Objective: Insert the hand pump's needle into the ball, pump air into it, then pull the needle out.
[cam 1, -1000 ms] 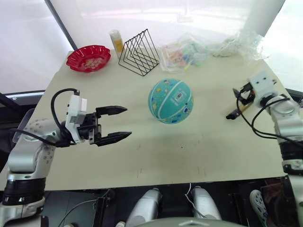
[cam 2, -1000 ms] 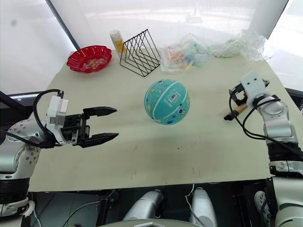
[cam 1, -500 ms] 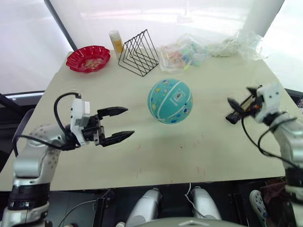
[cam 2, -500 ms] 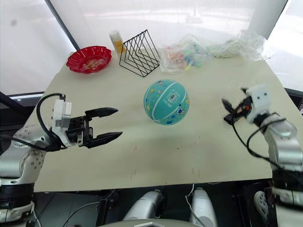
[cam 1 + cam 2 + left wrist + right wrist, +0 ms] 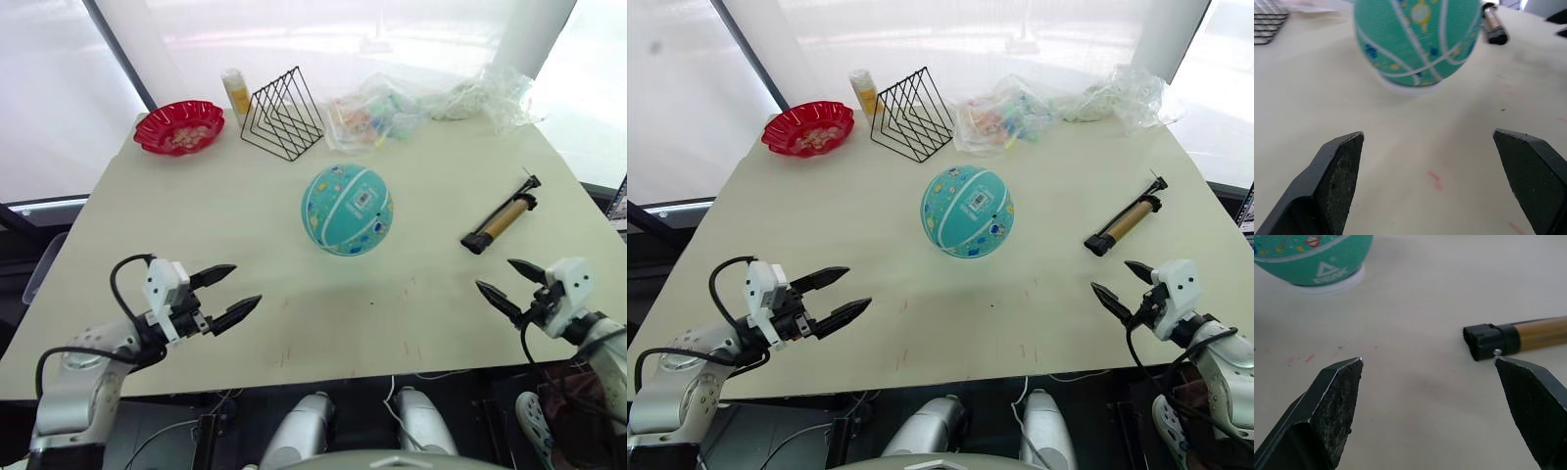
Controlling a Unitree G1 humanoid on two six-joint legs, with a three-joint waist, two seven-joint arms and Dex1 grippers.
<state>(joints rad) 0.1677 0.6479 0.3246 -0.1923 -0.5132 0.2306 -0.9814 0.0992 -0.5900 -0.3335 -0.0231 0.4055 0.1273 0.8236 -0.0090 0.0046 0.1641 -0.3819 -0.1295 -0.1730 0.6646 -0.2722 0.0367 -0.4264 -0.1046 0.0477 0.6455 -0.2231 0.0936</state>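
Both end effectors are spread and hold nothing: the left end effector [image 5: 223, 293] at 8 o'clock, the right end effector [image 5: 509, 281] at 4 o'clock. The ball [image 5: 347, 210] rests mid-surface [image 5: 196, 215]; the hand pump [image 5: 502, 221] lies at its 3 o'clock, apart.

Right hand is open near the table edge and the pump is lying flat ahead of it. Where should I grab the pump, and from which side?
Take the hand pump by the middle of its bronze barrel, coming from above with the right hand turned so its fingers straddle the barrel crosswise. It lies flat and diagonal on the table, black cap nearest the hand, T-handle at the far end; the straight barrel probably gives the most even grip.
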